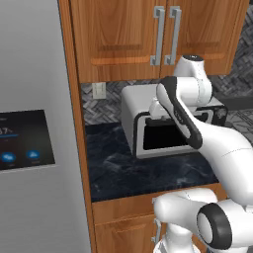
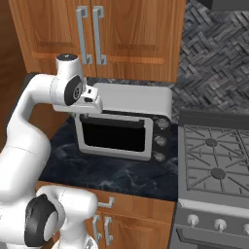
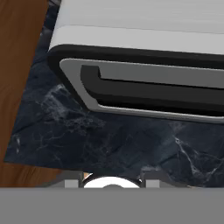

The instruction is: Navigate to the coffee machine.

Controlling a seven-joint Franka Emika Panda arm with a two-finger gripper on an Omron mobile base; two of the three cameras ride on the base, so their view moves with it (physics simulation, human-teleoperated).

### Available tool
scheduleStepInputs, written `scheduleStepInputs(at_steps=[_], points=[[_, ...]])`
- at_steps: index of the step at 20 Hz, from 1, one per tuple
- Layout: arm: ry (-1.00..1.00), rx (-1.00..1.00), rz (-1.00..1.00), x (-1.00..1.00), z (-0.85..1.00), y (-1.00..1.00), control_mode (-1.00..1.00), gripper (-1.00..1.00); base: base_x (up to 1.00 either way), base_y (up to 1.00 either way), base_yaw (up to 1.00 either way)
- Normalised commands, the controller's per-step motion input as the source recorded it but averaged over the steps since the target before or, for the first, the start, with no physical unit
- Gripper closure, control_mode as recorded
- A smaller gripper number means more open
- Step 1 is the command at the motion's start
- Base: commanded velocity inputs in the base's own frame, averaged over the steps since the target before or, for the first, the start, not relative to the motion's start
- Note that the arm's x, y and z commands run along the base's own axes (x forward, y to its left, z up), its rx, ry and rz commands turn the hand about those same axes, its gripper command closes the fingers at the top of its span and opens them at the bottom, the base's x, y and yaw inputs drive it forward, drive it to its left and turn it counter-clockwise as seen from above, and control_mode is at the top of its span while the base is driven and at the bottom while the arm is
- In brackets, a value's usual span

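The coffee machine is out of view. A white-and-silver toaster oven point(image 1: 148, 101) point(image 2: 131, 104) point(image 3: 144, 26) with a black glass door stands on the dark marble counter point(image 1: 118, 170) point(image 2: 112, 172) point(image 3: 109, 135). My arm is folded up in front of it. My gripper point(image 3: 112, 178) hangs over the counter just before the oven's door, looking down at it. Its two fingertips point(image 3: 73, 180) stand well apart, and nothing is between them.
A grey fridge point(image 1: 34, 74) with a dark display panel fills the left, past a wooden side panel point(image 1: 79, 138). Wooden upper cabinets point(image 1: 123, 34) point(image 2: 131, 34) hang over the counter. A gas stove point(image 2: 216, 160) adjoins the counter on the right.
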Motion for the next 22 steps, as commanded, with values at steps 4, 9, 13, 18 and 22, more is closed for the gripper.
scheduleStepInputs(at_steps=[4,9,13,18,22], points=[[0.0,0.0,0.0,-0.45,0.0,0.0,-1.0,-1.0,0.0,0.0,0.0],[-0.01,0.0,0.0,-1.0,0.0,0.0,-1.0,-1.0,0.0,0.0,0.0],[-0.32,-0.01,-0.02,-0.95,0.11,-0.09,-1.0,-1.0,0.0,0.0,0.0],[-0.56,-0.04,-0.13,-0.54,0.36,-0.11,-1.0,-1.0,0.0,0.0,0.0],[-0.56,0.0,-0.05,-0.19,0.24,-0.13,-1.0,-1.0,0.0,0.0,0.0]])
